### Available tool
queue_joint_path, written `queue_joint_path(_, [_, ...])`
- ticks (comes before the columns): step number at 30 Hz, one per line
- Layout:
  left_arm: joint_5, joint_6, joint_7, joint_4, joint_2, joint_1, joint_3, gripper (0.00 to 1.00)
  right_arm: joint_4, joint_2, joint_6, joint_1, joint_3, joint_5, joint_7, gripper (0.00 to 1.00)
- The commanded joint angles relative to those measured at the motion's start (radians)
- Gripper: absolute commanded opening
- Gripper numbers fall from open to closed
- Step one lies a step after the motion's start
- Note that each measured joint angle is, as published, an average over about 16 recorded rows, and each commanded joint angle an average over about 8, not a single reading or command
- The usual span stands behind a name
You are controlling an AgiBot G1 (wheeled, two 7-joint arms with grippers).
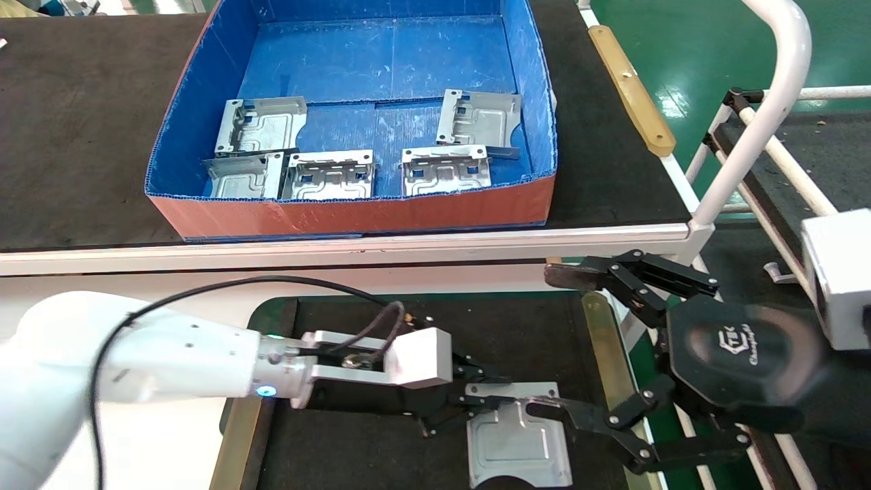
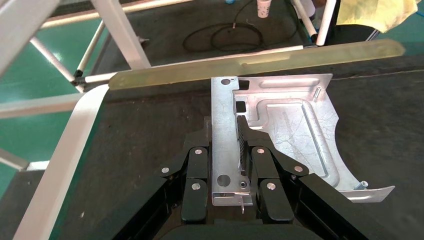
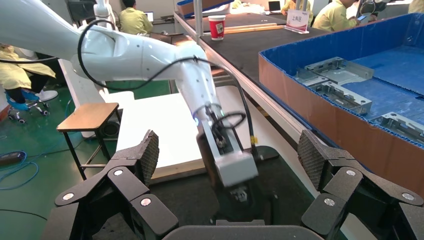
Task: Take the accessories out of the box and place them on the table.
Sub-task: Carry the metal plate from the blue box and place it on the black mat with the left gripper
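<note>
plates (image 1: 329,175): five boxed, one held

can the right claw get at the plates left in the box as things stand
Probably yes. The right claw is open and holds nothing, the box has no lid, and five plates lie uncovered inside. Only its front wall needs clearing.

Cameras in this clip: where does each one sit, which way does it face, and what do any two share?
Head view: on the head, facing forward and down at the box, five plates inside it, and the table; both arms show.
Left wrist view: on the left arm, looking along the left end effector, shut on a plate held above the table.
Right wrist view: on the right arm, facing past the open right end effector toward the left arm and box.
Shared: head and left wrist views both show the gripped plate.
</note>
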Motion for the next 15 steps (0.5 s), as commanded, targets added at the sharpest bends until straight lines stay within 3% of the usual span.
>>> queue_joint_path(1, [0.001,-0.006,0.057,0.061,0.031,-0.004,0.000,0.00,0.000,0.000,0.000,0.000,0.000,0.000,0.000,1.00])
queue_joint_path(9, [-0.001,-0.082,0.218,0.284,0.133,-0.044,-0.002,0.00,0.000,0.000,0.000,0.000,0.000,0.000,0.000,1.00])
queue_joint_path(15, [-0.026,-0.209,0.258,0.297,0.157,-0.038,0.027,0.00,0.000,0.000,0.000,0.000,0.000,0.000,0.000,1.00])
